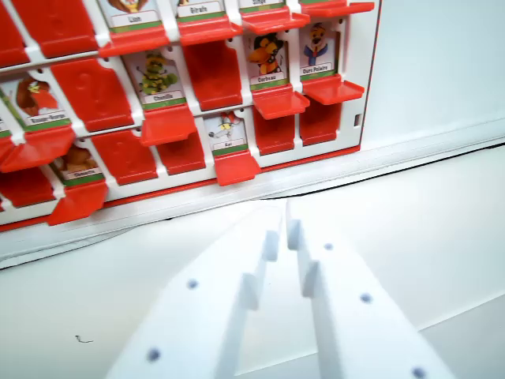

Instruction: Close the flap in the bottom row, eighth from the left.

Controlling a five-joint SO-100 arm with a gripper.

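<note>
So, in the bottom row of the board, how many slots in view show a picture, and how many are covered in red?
Slots showing a picture: 2
Slots covered in red: 5
Total: 7

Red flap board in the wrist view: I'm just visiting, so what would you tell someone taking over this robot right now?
Gripper: jaws almost together, holding nothing, over the white table, short of the board and not touching it.
Board: stands ahead, its left part cut off by the picture edge, but the eighth flap is in view at the right end.
Bottom row: two flaps show pictures, one just ahead of the gripper and one toward the wrist view's left. The others visible are plain red.
Done: the bottom row's eighth flap is closed.
Left: nothing but to draw back.
</note>
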